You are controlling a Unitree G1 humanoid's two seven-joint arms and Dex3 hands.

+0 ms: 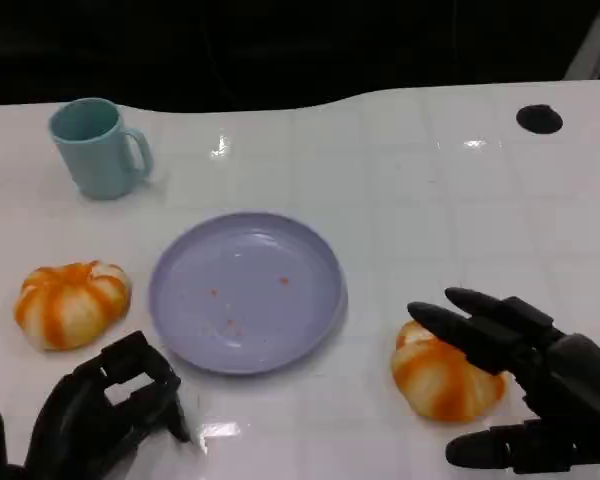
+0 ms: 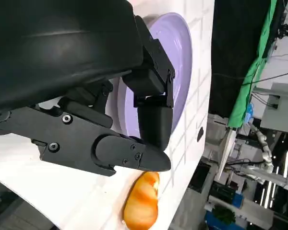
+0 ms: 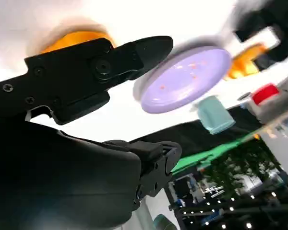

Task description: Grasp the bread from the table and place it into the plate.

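Observation:
Two orange-and-white bread rolls lie on the white table. One roll (image 1: 442, 380) (image 3: 69, 40) is right of the purple plate (image 1: 246, 290) (image 2: 182, 57) (image 3: 185, 79). My right hand (image 1: 525, 385) reaches over it with fingers (image 3: 86, 72) spread across its top and the thumb apart near the front edge; it does not grip. The other roll (image 1: 70, 302) (image 3: 245, 67) lies left of the plate. My left hand (image 1: 110, 410) stays at the front left, fingers (image 2: 149, 110) curled in on nothing. The plate holds only crumbs. A roll (image 2: 141, 201) appears past the plate in the left wrist view.
A teal mug (image 1: 100, 148) (image 3: 213, 115) stands at the back left. A black round spot (image 1: 539, 118) marks the table's far right. The table's back edge runs along a dark background.

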